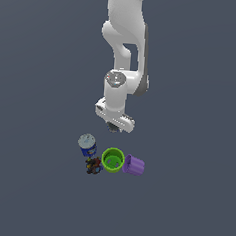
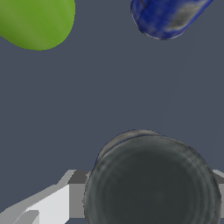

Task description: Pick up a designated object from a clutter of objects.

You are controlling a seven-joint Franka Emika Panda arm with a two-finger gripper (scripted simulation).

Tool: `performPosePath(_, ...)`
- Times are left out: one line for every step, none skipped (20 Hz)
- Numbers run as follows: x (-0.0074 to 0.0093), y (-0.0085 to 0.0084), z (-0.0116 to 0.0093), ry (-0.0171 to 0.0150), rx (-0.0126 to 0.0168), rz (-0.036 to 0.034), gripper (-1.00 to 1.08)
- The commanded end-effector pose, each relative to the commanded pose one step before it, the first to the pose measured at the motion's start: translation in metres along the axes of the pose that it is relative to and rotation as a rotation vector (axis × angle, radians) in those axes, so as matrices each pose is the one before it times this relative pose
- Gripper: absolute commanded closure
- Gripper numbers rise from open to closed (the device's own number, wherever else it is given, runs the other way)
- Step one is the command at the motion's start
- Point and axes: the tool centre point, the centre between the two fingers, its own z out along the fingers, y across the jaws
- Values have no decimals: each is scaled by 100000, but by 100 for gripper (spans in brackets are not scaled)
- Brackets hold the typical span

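The designated object, a short dark grey-black cylinder (image 1: 112,126), sits between the fingers of my gripper (image 1: 114,124), behind the clutter in the exterior view. In the wrist view the cylinder (image 2: 151,179) fills the space between the grey fingers (image 2: 75,192), and the gripper (image 2: 151,194) is shut on it. The clutter lies on the floor in front: a blue can with a grey top (image 1: 87,144), a green cup (image 1: 112,159), a purple cup (image 1: 134,165) on its side, and a tiny dark multicoloured piece (image 1: 93,165).
The wrist view shows the green cup (image 2: 37,19) and the blue can (image 2: 168,15) at the picture's edge, apart from the held cylinder. The floor (image 1: 184,195) is plain dark grey-blue all round.
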Motion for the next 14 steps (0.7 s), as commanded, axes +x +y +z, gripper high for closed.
performPosePath(-21,581,-1532,90,79,41,108)
performPosePath(-25,264,-685,0,0,0,108)
performPosePath(-26,278,-724,0,0,0,108)
performPosePath(-27,291,-761,0,0,0,108)
performPosePath(-20,309,-774,-30,33,20,108)
performPosePath(-26,299,-785,0,0,0,108)
performPosePath(-26,301,-791,0,0,0,108)
performPosePath(-25,303,-798,0,0,0,108)
performPosePath(-24,306,-807,0,0,0,108)
performPosePath(-15,322,-810,-31,30,23,108)
performPosePath(-23,313,-828,0,0,0,108)
performPosePath(-22,317,-841,0,0,0,108)
performPosePath(-21,322,-856,0,0,0,108)
performPosePath(-20,328,-872,0,0,0,108)
